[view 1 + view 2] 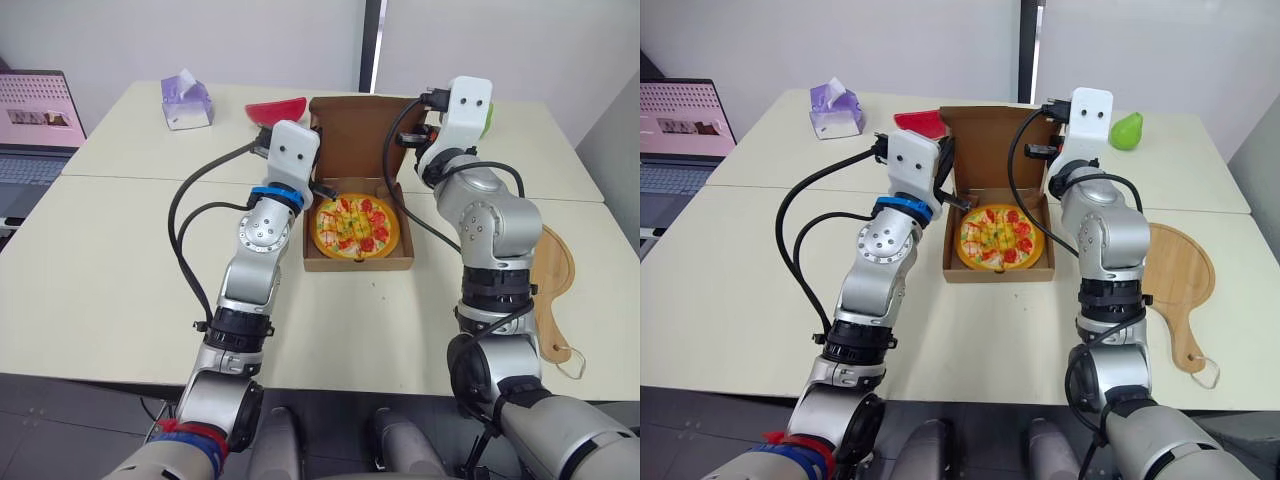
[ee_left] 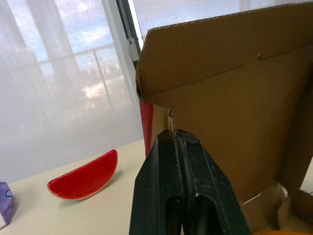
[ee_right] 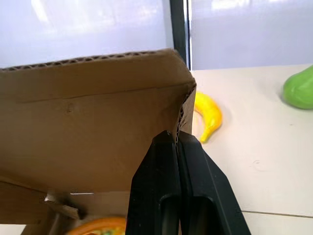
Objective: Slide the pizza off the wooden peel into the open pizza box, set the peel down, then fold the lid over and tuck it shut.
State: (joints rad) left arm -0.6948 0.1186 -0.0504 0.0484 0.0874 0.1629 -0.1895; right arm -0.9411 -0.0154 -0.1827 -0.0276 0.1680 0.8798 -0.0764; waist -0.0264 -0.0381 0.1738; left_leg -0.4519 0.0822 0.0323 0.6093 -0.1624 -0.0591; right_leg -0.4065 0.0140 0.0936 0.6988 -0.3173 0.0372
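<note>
Pale tabletop (image 1: 120, 290) holds the pizza box (image 1: 357, 263), pizza (image 1: 355, 228) inside; left hand (image 2: 173, 139) and right hand (image 3: 175, 139) each pinch an edge of its upright lid (image 1: 350, 135), so uneven pulling might tear it.

Table (image 1: 740, 300) with pizza box (image 1: 985, 145), wooden peel (image 1: 1180, 270), tissue pack (image 1: 835, 112), watermelon slice (image 1: 920, 122), pear (image 1: 1126, 131), banana (image 3: 208, 115).
</note>
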